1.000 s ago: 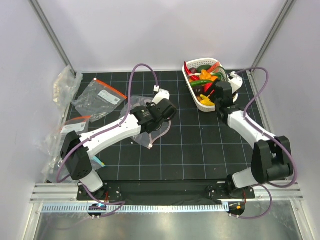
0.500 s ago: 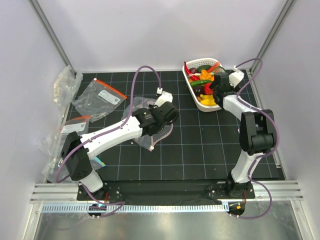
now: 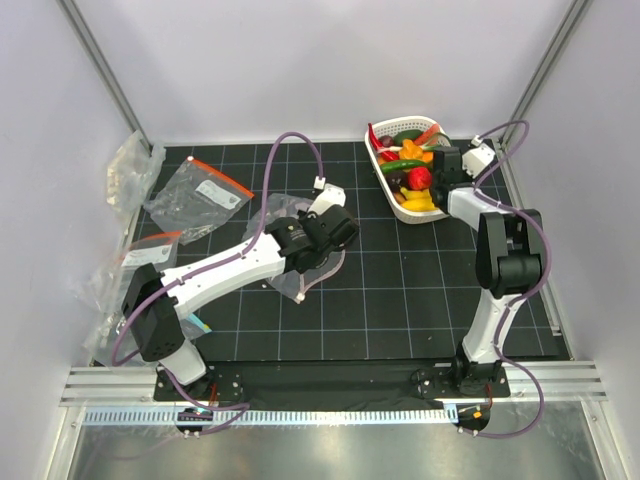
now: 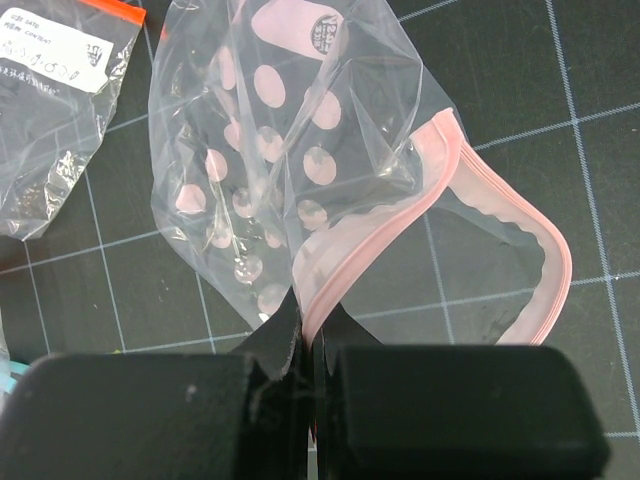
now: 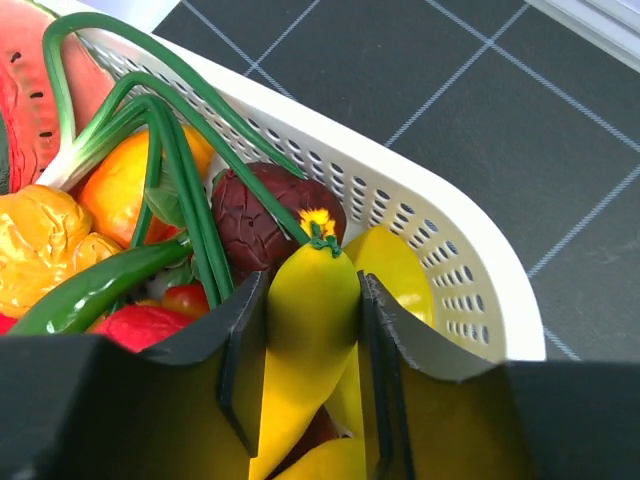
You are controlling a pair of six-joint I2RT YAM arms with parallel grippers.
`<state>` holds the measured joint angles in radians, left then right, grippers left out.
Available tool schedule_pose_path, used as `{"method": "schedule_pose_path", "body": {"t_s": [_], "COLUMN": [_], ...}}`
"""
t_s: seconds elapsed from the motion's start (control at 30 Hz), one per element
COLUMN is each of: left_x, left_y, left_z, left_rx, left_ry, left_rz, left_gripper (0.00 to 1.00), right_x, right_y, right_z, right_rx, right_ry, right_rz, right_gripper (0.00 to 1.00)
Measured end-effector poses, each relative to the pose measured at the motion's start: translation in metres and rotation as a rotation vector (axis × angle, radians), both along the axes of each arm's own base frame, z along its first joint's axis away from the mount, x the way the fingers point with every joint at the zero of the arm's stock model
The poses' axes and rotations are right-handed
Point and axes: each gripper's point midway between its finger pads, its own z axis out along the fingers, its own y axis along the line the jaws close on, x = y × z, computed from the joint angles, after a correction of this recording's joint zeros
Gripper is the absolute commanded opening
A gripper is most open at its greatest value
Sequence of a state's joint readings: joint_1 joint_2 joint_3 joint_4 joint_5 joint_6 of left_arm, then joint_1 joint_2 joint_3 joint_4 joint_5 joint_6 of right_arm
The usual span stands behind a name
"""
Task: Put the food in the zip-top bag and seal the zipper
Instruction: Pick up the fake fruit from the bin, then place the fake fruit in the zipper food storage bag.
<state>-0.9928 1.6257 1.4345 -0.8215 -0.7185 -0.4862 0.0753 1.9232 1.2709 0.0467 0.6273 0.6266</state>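
Observation:
The zip-top bag (image 4: pixel 270 130) is clear with pale dots and lies on the black mat left of centre (image 3: pixel 312 268), its mouth open. My left gripper (image 4: pixel 308 330) is shut on the pink zipper (image 4: pixel 400 220) at the near end of the mouth. In the top view it (image 3: pixel 318 250) sits over the bag. The food (image 3: pixel 410 170) fills a white basket (image 5: pixel 440 230) at the back right. My right gripper (image 5: pixel 312 300) is down in the basket, shut on a yellow toy fruit (image 5: pixel 305 330) with a green stem, next to a dark purple piece (image 5: pixel 265 215).
Two clear bags with orange-red strips and white labels lie at the left (image 3: pixel 197 195) (image 3: pixel 150 250); one shows in the left wrist view (image 4: pixel 60 90). Crumpled clear plastic (image 3: pixel 128 170) sits by the left wall. The basket (image 3: pixel 385 185) stands near the right rail.
My right arm has folded up and reached further into the basket, now closed around the yellow fruit. My left gripper has shifted slightly with the bag edge.

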Motion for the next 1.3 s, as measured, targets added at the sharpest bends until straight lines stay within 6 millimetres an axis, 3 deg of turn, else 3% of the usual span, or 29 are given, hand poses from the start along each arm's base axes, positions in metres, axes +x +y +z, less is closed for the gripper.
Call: {"method": "schedule_pose_path", "body": {"t_s": [0.17, 0.43, 0.6, 0.73, 0.87, 0.97, 1.03, 1.13, 1.3], "left_x": [0.000, 0.000, 0.000, 0.000, 0.001, 0.001, 0.003, 0.006, 0.011], "left_y": [0.001, 0.002, 0.002, 0.001, -0.002, -0.006, -0.013, -0.029, -0.052], "left_z": [0.000, 0.000, 0.001, 0.002, 0.005, 0.010, 0.015, 0.027, 0.042], "left_rx": [0.004, 0.007, 0.007, 0.004, -0.005, -0.022, -0.037, -0.083, -0.132], "left_ry": [-0.001, -0.001, -0.002, -0.003, -0.002, 0.001, 0.006, 0.014, 0.033], "left_rz": [0.002, 0.003, 0.003, 0.002, -0.006, -0.013, -0.022, -0.043, -0.079], "left_gripper": [0.00, 0.00, 0.00, 0.00, 0.00, 0.00, 0.00, 0.00, 0.00], "right_x": [-0.009, -0.033, -0.055, -0.071, -0.097, -0.127, -0.145, -0.165, -0.183], "right_y": [-0.006, -0.018, -0.012, 0.025, 0.091, 0.136, 0.145, 0.144, 0.157], "right_z": [0.024, 0.108, 0.124, 0.131, 0.155, 0.170, 0.173, 0.172, 0.161], "right_rx": [-0.026, -0.069, -0.057, -0.044, -0.031, 0.005, 0.027, 0.054, 0.087], "right_ry": [-0.036, -0.228, -0.272, -0.283, -0.337, -0.398, -0.431, -0.471, -0.503], "right_rz": [-0.018, -0.063, -0.039, 0.085, 0.275, 0.424, 0.479, 0.513, 0.598], "right_gripper": [0.29, 0.24, 0.22, 0.20, 0.18, 0.17, 0.16, 0.15, 0.13]}}
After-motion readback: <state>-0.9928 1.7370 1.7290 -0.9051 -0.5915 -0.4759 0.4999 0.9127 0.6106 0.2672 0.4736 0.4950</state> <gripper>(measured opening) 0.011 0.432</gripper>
